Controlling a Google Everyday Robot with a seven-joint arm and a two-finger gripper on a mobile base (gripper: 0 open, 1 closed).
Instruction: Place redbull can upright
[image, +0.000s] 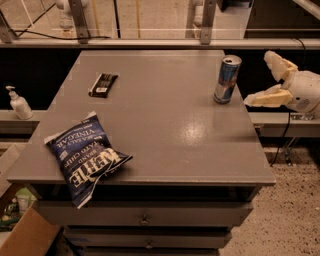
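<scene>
The redbull can (226, 79), blue and silver with a silver top, stands upright on the grey table (165, 125) near its right edge. My gripper (263, 79) is to the right of the can, past the table's edge. Its two pale fingers (265, 98) are spread wide apart and hold nothing. There is a clear gap between the gripper and the can.
A blue chip bag (86, 156) lies at the table's front left, overhanging the edge. A flat black wrapped bar (103, 84) lies at the back left. A soap dispenser (18, 103) stands on a ledge to the left. A cardboard box (25, 235) is on the floor.
</scene>
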